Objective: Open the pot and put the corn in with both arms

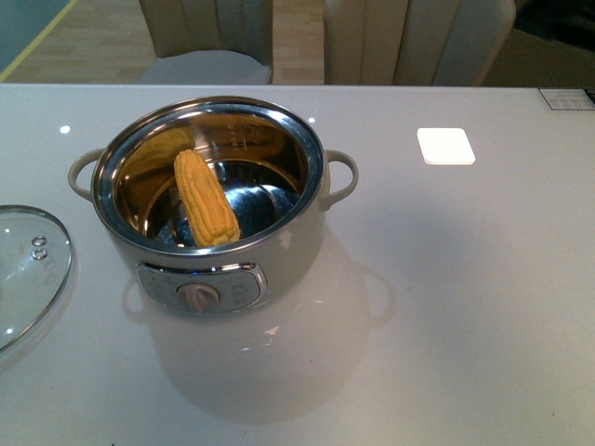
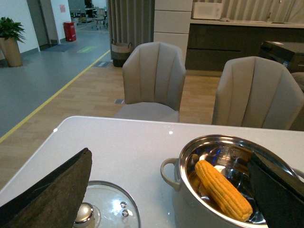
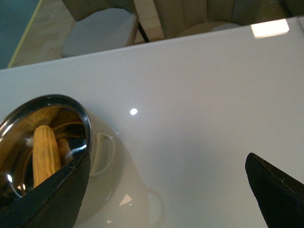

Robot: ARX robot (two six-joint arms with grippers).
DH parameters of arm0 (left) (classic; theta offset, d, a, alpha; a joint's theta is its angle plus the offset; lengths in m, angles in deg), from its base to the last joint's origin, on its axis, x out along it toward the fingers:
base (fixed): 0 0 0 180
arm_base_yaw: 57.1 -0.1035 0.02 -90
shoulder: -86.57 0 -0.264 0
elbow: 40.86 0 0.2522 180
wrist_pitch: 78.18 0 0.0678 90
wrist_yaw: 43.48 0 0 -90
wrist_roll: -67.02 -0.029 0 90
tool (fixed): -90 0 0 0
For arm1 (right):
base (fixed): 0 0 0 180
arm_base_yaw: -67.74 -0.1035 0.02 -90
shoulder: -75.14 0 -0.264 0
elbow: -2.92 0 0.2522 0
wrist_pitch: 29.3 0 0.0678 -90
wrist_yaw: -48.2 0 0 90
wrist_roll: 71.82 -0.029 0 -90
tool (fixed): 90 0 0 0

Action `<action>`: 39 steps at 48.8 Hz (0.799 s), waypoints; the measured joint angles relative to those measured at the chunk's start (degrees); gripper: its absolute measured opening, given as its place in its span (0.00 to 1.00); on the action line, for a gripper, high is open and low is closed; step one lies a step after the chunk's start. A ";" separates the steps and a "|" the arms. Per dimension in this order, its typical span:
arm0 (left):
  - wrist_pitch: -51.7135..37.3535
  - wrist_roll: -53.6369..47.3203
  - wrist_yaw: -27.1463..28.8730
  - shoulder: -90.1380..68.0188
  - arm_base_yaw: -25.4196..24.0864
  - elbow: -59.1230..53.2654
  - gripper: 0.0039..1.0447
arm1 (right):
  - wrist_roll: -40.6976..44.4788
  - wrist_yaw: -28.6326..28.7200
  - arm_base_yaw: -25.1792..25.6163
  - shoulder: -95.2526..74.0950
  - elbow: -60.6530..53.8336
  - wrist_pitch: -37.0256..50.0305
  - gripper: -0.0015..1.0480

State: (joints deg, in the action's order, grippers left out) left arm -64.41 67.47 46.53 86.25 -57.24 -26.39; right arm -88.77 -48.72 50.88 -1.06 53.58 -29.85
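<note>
The cream-white pot [image 1: 290, 249] stands uncovered on the white table, left of centre. The yellow corn [image 1: 206, 198] leans inside it, one end on the steel floor and the other against the near wall. Only my right arm shows in the front view. In the left wrist view my left gripper [image 2: 166, 202] is open, its fingers [image 2: 52, 194] spread above the lid [image 2: 108, 209] and the pot [image 2: 183, 206], with the corn [image 2: 222, 189] below. My right gripper [image 3: 166, 199] is open over bare table beside the pot [image 3: 86, 124], where the corn [image 3: 45, 156] shows.
The glass lid [image 1: 28, 269] lies flat on the table left of the pot, knob up. A white square reflection of a light shows at the back right. Two padded chairs [image 2: 154, 76] stand behind the table's far edge.
</note>
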 joint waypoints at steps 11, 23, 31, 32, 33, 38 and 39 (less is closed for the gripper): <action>0.00 0.02 0.00 0.00 0.00 0.00 0.94 | 6.08 -2.14 3.93 15.69 -8.70 -5.40 0.90; 0.00 0.00 0.00 0.00 0.00 0.00 0.94 | 15.61 -0.94 8.50 24.59 -25.35 26.73 0.41; 0.00 0.00 0.00 0.00 0.00 0.00 0.94 | 16.39 1.07 10.91 30.42 -29.57 24.48 0.09; 0.00 0.00 0.00 0.00 0.00 0.00 0.94 | 16.41 1.29 11.10 31.12 -29.88 24.17 0.06; 0.00 0.00 0.00 0.00 0.00 0.00 0.94 | 16.41 1.49 11.32 31.82 -30.18 23.85 0.02; 0.00 0.00 0.00 0.00 0.00 0.00 0.94 | 16.68 6.21 14.60 35.12 -31.61 21.94 0.02; 0.00 0.00 0.00 0.00 0.00 0.00 0.94 | 16.70 6.47 15.26 35.71 -31.82 21.59 0.02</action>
State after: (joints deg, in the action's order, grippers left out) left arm -64.41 67.47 46.53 86.25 -57.24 -26.39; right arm -72.07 -42.25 66.13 34.65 21.76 -8.25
